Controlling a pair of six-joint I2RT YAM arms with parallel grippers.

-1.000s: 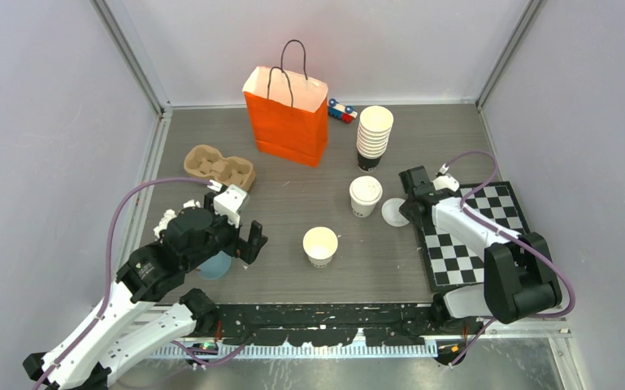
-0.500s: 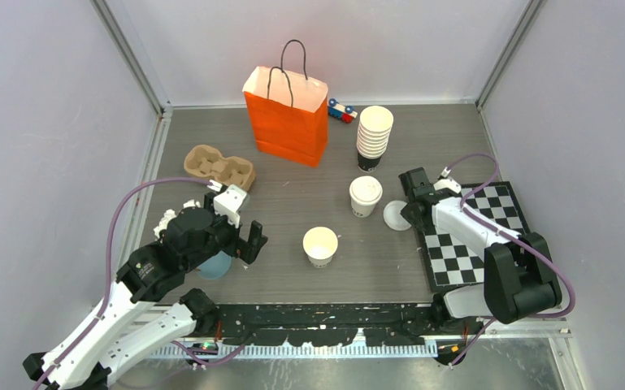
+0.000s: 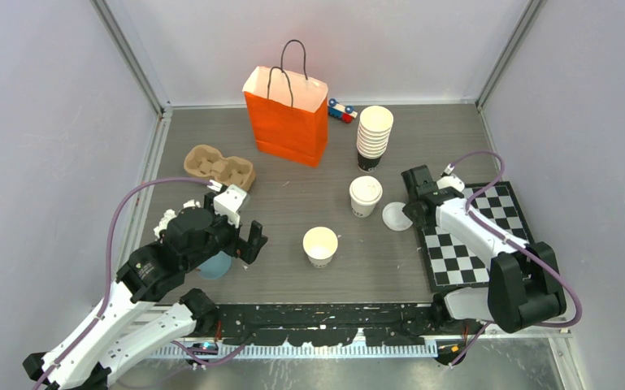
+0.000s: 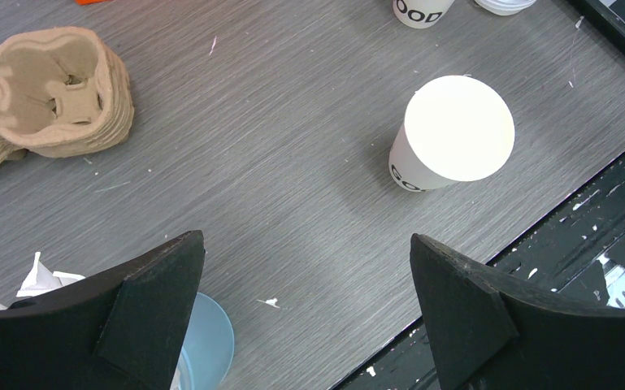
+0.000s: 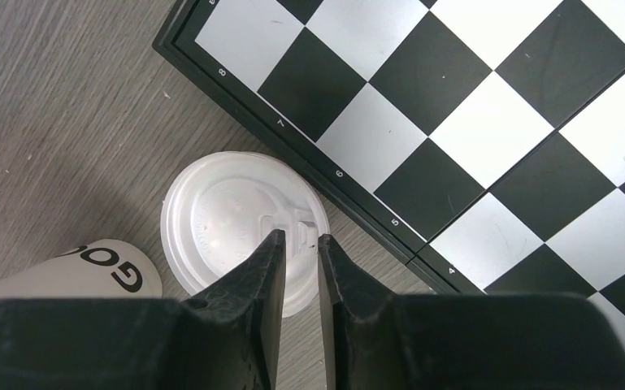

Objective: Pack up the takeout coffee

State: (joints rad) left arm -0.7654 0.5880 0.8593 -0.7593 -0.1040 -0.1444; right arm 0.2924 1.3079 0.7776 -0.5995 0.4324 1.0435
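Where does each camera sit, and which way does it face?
Top external: above and behind the bases, looking down at the table; left arm and right arm show.
Left wrist: facing down; the left gripper, open, frames bare table, the lidless cup off to the upper right.
Right wrist: facing down at a tilt; the right gripper, nearly closed, over the loose lid beside the chessboard.
Shared: top external also shows that cup and lid.

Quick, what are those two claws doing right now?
Left gripper: open, empty.
Right gripper: fingers nearly shut over the loose lid; whether gripping it, cannot tell.
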